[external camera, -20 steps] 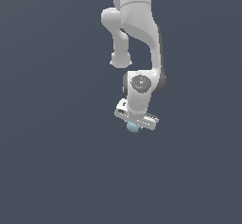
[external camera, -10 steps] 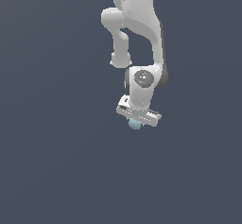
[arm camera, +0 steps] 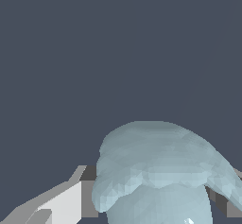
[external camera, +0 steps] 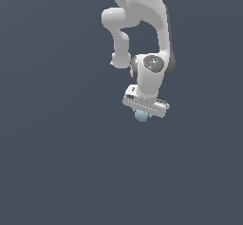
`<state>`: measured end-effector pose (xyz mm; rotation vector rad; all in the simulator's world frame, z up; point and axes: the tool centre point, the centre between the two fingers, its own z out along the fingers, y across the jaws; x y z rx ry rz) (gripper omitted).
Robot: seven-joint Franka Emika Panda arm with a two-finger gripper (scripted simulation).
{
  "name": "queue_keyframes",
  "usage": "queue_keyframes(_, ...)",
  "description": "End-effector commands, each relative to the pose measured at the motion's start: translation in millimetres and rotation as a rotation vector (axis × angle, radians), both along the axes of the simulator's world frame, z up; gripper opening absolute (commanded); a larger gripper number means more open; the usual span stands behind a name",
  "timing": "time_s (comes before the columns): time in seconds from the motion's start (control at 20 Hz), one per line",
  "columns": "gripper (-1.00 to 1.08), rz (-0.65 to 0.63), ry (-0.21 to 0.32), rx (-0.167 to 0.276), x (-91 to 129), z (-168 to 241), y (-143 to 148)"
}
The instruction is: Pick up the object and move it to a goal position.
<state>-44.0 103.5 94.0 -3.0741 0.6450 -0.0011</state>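
Observation:
The object is a small pale blue-grey blob (external camera: 141, 116). In the exterior view it sticks out just below the white hand of my arm, held off the dark ground. My gripper (external camera: 142, 114) is shut on it, with the hand tilted toward the exterior view's right. In the wrist view the object (arm camera: 158, 171) fills the near field, rounded and lumpy, between my gripper (arm camera: 156, 204) and its grey fingers (arm camera: 61, 204). The fingertips are mostly hidden behind the blob.
The ground (external camera: 57, 162) is a plain dark blue-grey surface with no other objects or edges in view. No goal marker shows in either view.
The arm has moved up and toward the exterior view's right with the object in its grip. The hand has tilted a little further.

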Motion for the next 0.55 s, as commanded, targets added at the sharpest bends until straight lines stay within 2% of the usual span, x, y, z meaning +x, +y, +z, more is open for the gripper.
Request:
queue_keyframes(0.0,-1.0,-0.001,0.001,0.0,-5.2,7.1,4.5)
queue_keyframes(0.5,-1.0,-0.001,0.001,0.0,-6.8,11.4,7.6)
